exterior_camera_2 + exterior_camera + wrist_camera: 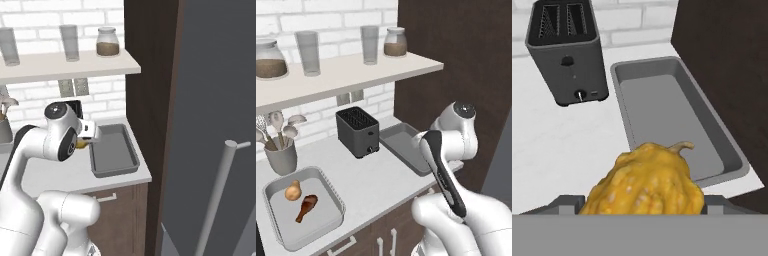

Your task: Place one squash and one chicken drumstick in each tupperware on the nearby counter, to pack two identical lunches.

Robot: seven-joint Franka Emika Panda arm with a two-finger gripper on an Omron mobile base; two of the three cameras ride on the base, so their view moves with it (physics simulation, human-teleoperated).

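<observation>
A bumpy yellow squash (644, 182) fills the space between my gripper's (642, 206) fingers; the gripper is shut on it, holding it in the air over the counter by the near left corner of the right tupperware (662, 115), which holds nothing. From the right base view a sliver of that squash (81, 144) shows under the hand, just left of the same tupperware (114, 152). The left tupperware (276, 187) holds a tan squash (292, 190) and a chicken drumstick (306, 207). My arm hides part of the right tupperware (403, 145).
A black toaster (357, 131) stands between the two containers. A grey utensil cup (281, 157) sits at the back left. A shelf (346, 75) with jars and glasses hangs above. A tall dark cabinet side (456, 55) bounds the counter on the right.
</observation>
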